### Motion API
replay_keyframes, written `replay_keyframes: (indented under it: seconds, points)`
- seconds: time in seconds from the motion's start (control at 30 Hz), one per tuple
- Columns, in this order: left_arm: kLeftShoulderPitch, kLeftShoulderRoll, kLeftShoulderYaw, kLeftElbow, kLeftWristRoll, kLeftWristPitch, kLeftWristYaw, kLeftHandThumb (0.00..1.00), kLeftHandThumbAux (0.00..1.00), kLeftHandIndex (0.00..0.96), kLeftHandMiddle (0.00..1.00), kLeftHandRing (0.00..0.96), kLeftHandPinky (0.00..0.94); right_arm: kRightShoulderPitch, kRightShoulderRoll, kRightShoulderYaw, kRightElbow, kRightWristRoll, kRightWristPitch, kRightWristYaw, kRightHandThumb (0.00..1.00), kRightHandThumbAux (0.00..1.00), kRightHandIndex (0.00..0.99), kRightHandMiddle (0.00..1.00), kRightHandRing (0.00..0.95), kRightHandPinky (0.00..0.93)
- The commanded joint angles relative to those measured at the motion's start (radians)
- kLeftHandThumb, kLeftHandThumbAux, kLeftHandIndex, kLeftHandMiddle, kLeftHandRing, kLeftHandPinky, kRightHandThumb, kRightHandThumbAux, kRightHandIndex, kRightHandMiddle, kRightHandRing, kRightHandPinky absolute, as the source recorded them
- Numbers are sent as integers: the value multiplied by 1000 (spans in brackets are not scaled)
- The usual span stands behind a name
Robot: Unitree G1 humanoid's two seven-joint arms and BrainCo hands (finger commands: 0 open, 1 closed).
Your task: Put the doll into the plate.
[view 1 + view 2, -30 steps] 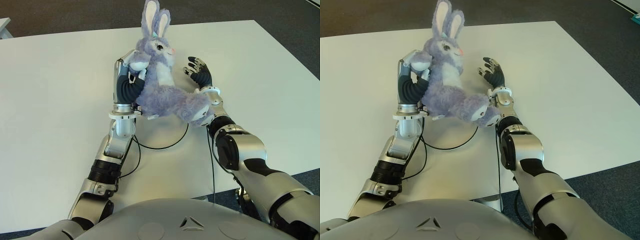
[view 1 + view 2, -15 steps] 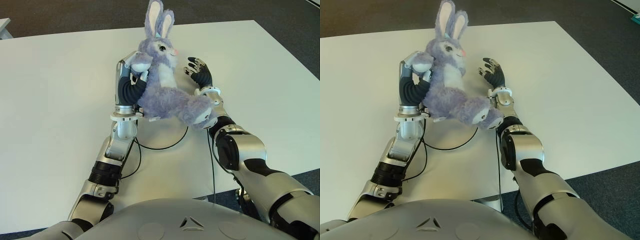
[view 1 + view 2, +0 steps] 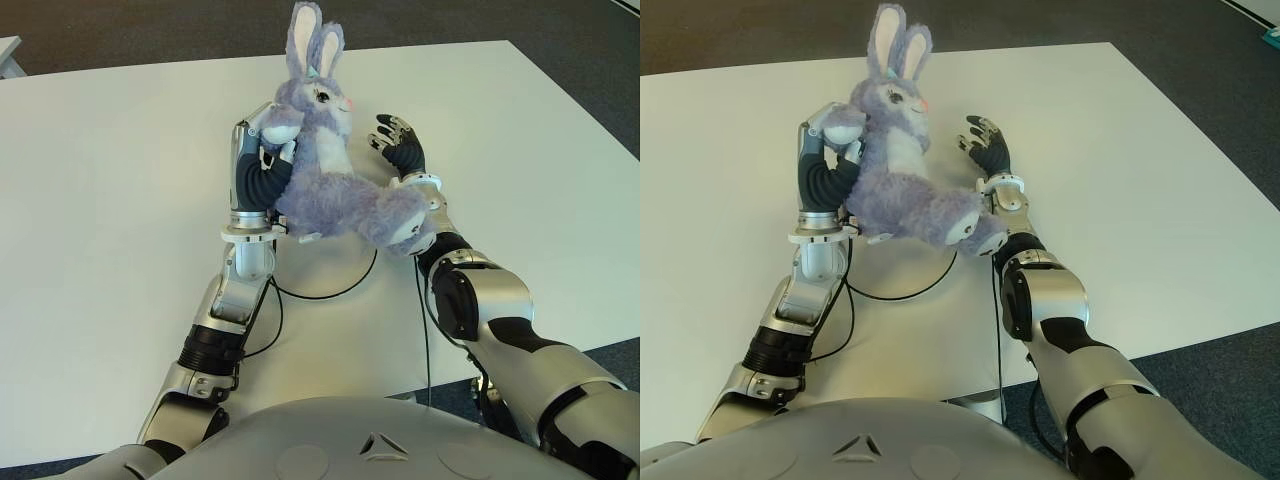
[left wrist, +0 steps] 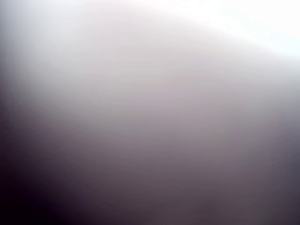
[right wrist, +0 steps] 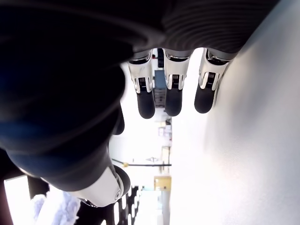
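The left hand (image 3: 262, 160), a silver and dark grey multi-fingered hand, stands upright left of centre in the eye views. Its fingers are curled around one arm and the flank of the fluffy lilac plush rabbit doll with a white belly and long ears (image 3: 325, 165). The left wrist view is fully blocked by something close to the lens and shows nothing of the grip.

The doll is held clear of the plain white rectangular table (image 3: 120, 180). It leans back, ears toward the upper centre of the frame, feet hanging toward centre right, over the right forearm.

The right hand (image 3: 400, 148) shows just right of the doll, at centre right. Its fingers are extended and relaxed and hold nothing, which the right wrist view confirms; contact with the table cannot be told.

Thin black cables (image 3: 330, 290) loop on the table below the doll.

Progress: the doll is picked up and secured. No plate appears in any view, so the placing step is judged entirely outstanding, and its target cannot be located.

Change from the earlier frames: very slight. The doll and left hand sit almost where they were half a second ago, slightly further right and lower in the frame than a second ago. The right hand has not moved.
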State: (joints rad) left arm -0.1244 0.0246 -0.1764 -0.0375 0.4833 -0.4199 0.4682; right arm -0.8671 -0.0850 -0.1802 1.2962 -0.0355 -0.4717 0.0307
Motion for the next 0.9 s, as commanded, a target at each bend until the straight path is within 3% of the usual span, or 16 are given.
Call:
replay_keyframes:
  seconds: [0.03,0.5,0.9]
  points:
    - [87,-41,-14,16,3,18,16,738,694,444,881,876,867,53,6,-7,25,6,21,5,481,847,205,128,92,106]
    - [108,-40,-29,3,-32,23,-9,737,694,444,867,864,856,57,6,-10,24,9,17,9,518,846,216,139,105,123]
    - [136,-47,-43,-22,-166,57,-76,737,694,444,851,857,855,59,5,-10,23,7,18,11,490,844,182,130,101,118]
